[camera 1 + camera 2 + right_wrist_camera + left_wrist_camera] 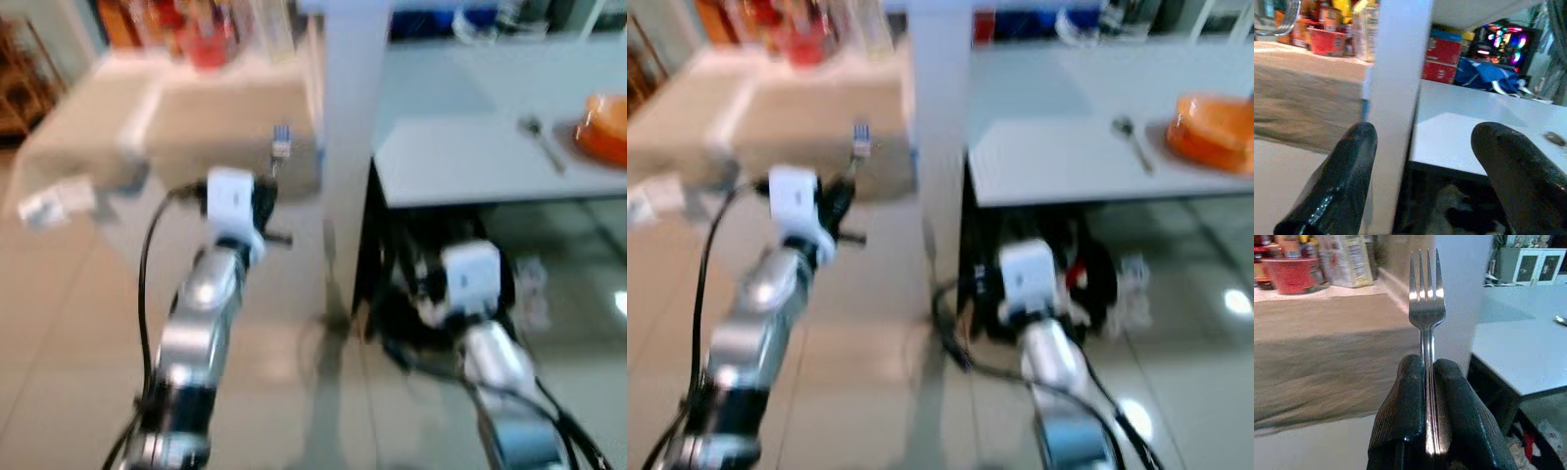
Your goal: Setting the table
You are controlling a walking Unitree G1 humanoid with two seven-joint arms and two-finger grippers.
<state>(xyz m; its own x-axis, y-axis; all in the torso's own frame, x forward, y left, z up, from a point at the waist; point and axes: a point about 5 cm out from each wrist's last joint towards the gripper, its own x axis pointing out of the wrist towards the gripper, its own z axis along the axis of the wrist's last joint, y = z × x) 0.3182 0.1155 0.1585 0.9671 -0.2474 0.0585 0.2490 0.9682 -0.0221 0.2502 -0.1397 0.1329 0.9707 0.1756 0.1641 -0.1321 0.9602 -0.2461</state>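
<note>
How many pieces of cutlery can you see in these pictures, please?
2. A fork is clamped upright in the left gripper, and a spoon lies on the white table beside the orange plate. Others may be hidden.

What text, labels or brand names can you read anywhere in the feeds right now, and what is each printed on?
None can be read.
Carton on the beige counter: small print panel, too small and blurred.
Red tub and jars beside it: no readable label.
Red boxes behind the white table: marks blurred.
Fork in the left gripper: no stamp visible.
Right gripper: no marking.
</note>
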